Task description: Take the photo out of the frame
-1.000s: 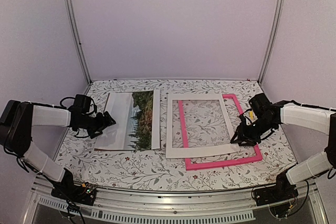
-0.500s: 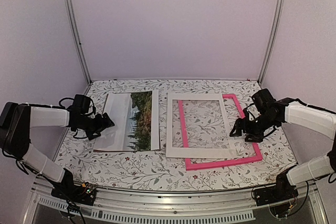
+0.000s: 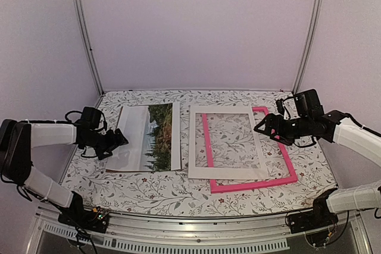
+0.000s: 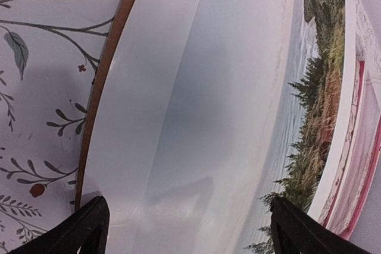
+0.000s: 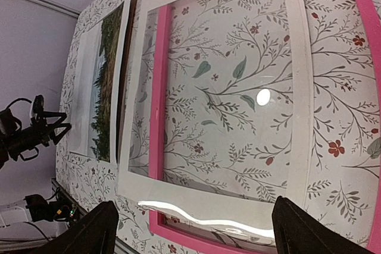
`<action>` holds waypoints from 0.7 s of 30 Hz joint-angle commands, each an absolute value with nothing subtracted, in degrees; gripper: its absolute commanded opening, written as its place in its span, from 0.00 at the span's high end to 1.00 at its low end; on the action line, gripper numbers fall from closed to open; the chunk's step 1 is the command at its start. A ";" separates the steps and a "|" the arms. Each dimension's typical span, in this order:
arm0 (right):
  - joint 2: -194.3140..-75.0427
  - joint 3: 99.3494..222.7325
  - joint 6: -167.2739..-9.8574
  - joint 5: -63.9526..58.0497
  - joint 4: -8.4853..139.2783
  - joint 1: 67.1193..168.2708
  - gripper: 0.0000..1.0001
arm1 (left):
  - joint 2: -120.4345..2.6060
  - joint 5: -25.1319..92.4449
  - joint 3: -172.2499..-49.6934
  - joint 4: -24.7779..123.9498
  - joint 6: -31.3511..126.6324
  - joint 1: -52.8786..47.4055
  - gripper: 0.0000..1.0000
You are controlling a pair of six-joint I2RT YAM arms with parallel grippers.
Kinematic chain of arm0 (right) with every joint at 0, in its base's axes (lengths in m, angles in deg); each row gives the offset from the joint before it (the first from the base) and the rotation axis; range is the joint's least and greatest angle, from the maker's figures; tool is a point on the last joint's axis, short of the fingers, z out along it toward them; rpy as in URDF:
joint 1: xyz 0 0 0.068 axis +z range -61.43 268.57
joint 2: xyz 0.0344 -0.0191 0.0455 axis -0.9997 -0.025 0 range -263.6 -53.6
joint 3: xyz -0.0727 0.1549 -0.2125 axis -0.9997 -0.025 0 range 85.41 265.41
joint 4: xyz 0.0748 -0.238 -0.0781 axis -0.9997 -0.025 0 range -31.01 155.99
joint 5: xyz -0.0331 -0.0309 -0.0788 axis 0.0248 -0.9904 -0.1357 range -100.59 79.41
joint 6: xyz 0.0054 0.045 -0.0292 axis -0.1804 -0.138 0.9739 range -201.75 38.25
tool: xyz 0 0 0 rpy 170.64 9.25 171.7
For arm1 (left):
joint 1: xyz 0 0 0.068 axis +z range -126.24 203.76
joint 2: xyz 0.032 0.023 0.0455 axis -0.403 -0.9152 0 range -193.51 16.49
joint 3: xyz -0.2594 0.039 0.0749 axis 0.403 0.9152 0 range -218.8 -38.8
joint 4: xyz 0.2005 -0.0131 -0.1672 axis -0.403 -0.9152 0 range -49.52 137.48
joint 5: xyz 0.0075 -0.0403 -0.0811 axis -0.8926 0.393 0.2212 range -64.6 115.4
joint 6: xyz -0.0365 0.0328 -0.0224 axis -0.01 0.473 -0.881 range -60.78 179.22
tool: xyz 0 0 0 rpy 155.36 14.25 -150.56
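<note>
On the floral-patterned table [image 3: 178,197], at 9 o'clock of centre in the top view (12 o'clock pointing away from the robot), the thin rectangular photo [image 3: 149,137], a landscape print of trees and pale sky inside wide white margins, lies flat and face up. It rests on a plain brown backing board [image 4: 100,105], whose narrow edge shows along the photo's 9 o'clock side in the left wrist view. The large rectangular frame with a narrow bright pink border [image 3: 253,185] lies just beside it at 3 o'clock, apart from the photo, the table's pattern showing through its opening. A white card mat [image 3: 226,172] lies askew over the frame, shifted toward 9 o'clock. Judged from this layout, the photo is out of the frame and the task is still under way. The left gripper [image 3: 118,141] sits low at the photo's 9 o'clock edge, jaws spread wide and empty; contact with the sheet cannot be told. The right gripper [image 3: 265,130] hovers above the frame's 3 o'clock rail, jaws likewise apart and empty. Only a narrow strip separates photo and mat. Bare table lies open at 6 o'clock of both; the side walls [image 3: 41,57] stand close at 9 and 3 o'clock.
</note>
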State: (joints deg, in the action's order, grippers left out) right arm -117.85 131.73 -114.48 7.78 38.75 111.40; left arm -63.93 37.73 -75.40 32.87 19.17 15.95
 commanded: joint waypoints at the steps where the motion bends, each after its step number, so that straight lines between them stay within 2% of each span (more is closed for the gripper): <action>1: -119.78 136.32 -115.62 7.44 47.26 117.27 0.07 | -62.32 37.20 -76.50 32.26 19.72 15.60 0.04; 8: -131.83 144.43 -116.50 9.24 53.50 125.59 0.06 | -61.18 36.77 -77.05 31.93 19.65 15.24 0.04; 21: -158.71 163.82 -120.83 12.43 54.27 134.18 0.08 | -58.20 31.07 -75.39 30.24 19.20 15.26 0.03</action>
State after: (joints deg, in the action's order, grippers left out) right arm -153.12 159.21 -119.20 10.79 53.28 132.16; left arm -60.02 34.21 -75.73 31.58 19.10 15.40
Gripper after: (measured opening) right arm 0.923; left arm 0.965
